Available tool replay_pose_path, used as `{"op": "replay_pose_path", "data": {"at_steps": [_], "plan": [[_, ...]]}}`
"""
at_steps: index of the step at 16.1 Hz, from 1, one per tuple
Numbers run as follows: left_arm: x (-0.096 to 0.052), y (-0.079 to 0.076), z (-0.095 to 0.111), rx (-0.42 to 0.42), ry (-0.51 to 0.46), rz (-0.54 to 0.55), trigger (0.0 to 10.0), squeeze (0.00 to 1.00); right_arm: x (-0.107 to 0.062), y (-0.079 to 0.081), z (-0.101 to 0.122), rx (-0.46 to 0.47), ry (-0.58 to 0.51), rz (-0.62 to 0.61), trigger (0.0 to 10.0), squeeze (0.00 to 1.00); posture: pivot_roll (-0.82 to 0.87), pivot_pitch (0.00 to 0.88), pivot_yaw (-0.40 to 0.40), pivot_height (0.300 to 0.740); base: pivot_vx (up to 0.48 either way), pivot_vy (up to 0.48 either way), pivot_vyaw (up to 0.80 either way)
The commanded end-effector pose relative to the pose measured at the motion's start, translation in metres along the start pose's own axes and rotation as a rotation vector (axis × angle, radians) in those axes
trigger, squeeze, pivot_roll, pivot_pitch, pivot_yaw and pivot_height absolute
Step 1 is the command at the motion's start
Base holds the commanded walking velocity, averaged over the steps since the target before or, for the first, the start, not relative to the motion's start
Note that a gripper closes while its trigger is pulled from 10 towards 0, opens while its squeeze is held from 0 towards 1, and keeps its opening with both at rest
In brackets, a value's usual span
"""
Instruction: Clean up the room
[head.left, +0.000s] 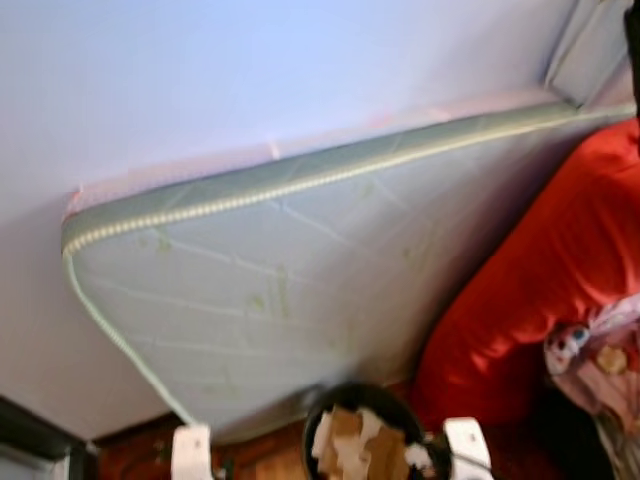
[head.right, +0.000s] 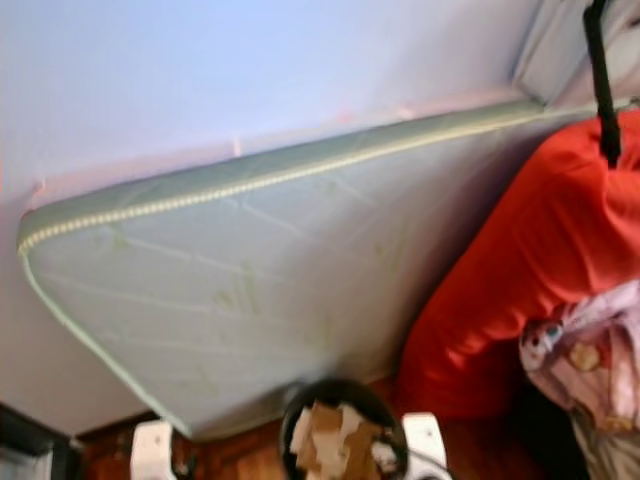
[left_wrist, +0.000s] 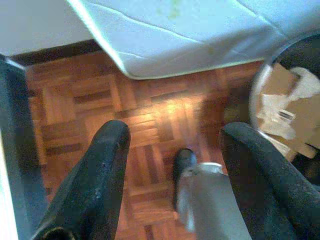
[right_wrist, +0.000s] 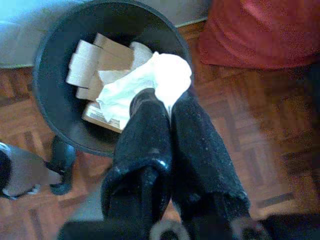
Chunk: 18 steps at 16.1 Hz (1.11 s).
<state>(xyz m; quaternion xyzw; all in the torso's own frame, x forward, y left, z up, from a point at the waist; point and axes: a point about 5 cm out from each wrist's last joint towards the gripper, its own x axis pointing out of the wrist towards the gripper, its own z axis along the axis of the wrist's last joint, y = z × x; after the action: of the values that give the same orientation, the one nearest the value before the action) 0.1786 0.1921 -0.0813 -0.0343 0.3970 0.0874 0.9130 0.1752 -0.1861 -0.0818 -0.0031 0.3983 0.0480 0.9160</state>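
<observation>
The right pincer (right_wrist: 167, 107), closed on a crumpled white tissue (right_wrist: 165, 80), hangs over the round black bin (right_wrist: 50, 90) of cardboard scraps; released off-centre, it could land on the parquet floor (right_wrist: 225, 130). The left pincer (left_wrist: 172, 165) hangs wide open, empty

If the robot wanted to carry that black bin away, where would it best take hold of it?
Probably by the rim, from above. The black bin stands upright on the parquet with its round mouth open, so one finger could slip inside the wall, the other outside. The near edge looks freest; cardboard crowds the middle. The right gripper is shut on white tissue, so the open left gripper suits better.
</observation>
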Motion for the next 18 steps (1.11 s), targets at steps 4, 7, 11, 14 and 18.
{"op": "replay_pose_path", "data": {"at_steps": [4,7,11,14,18], "plan": [[-0.011,0.003,-0.024,-0.031,-0.007,0.017,10.0,0.00,-0.010,0.001,-0.016,-0.019,-0.018,0.057,10.0,0.00,0.07,0.204,-0.065,0.719,0.000,0.000,0.00],[-0.020,0.004,-0.038,-0.043,-0.022,0.023,10.0,0.00,-0.018,-0.001,-0.027,-0.011,-0.042,0.074,10.0,0.00,0.10,0.242,-0.073,0.719,0.000,0.000,0.00],[-0.031,0.007,-0.052,-0.043,-0.063,0.023,10.0,0.00,-0.028,-0.001,-0.040,-0.030,-0.065,0.103,10.0,0.00,0.14,0.282,-0.082,0.719,0.000,0.000,0.00],[-0.026,0.007,-0.025,-0.037,-0.209,0.033,10.0,0.00,-0.034,-0.003,-0.043,0.028,-0.122,0.086,10.0,0.00,0.16,0.295,-0.081,0.719,0.000,0.000,0.00],[-0.005,-0.001,0.073,0.019,-0.493,0.033,10.0,0.00,-0.034,-0.001,-0.041,0.076,-0.165,0.098,10.0,0.00,0.14,0.288,-0.078,0.719,0.000,0.000,0.00]]}}
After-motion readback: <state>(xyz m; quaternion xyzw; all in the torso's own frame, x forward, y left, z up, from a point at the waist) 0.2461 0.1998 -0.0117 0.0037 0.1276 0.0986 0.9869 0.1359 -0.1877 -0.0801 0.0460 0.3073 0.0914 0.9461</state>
